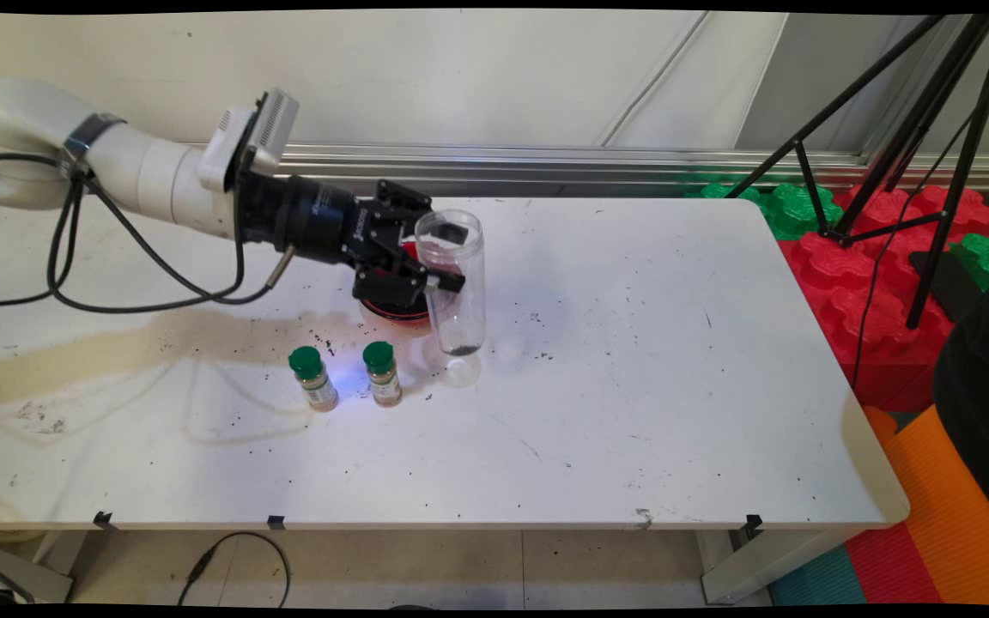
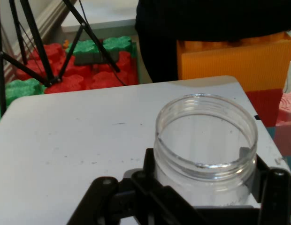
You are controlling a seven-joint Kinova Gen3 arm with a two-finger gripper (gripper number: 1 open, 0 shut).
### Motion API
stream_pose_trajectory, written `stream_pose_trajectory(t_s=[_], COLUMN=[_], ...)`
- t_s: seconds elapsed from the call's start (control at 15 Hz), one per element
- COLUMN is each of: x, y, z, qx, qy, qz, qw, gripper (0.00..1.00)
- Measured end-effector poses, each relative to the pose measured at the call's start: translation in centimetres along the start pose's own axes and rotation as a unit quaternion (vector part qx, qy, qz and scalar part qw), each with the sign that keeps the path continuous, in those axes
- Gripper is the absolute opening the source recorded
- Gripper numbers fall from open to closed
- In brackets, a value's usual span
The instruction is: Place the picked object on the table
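Clear plastic, open at the top and with a threaded neck, the jar (image 1: pixel 453 283) hangs between the two black fingers of the gripper (image 1: pixel 441 257), which are closed on its upper part. In the main view the jar stands nearly upright, tilted slightly, with its bottom lifted just off the white table (image 1: pixel 632 386) and a little dark material lying inside at its base. The arm (image 1: pixel 142 176) reaches in from nine o'clock, almost level with the table, black cables (image 1: pixel 100 275) looping down beneath it.

Directly behind the gripper, at about ten o'clock from the jar's base, a red dish (image 1: pixel 391 305) with a dark inside sits on the table, mostly hidden by the gripper. At about eight o'clock from the jar stand two small spice bottles with green caps, one (image 1: pixel 384 373) near the jar and the other (image 1: pixel 314 378) just beside it farther toward nine o'clock. Both are upright and apart from each other. Dark crumbs are scattered over the table around the jar.

From the hand view, the jar's open mouth (image 2: pixel 206 136) fills the lower right, with the fingers (image 2: pixel 150 173) pressing on either side of its neck. Beyond the table's far edge lie red and green foam blocks (image 1: pixel 855 249) with black tripod legs (image 1: pixel 932 129) standing over them, and an orange mat (image 1: pixel 949 506) at four o'clock.
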Motion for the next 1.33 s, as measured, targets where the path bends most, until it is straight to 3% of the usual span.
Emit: stream_pose_trajectory(t_s=[1.33], x=[-6.0], y=[1.3], z=[3.9], qx=[-0.009], qy=[-0.023], qz=[-0.028], qw=[0.9993], gripper=[0.0])
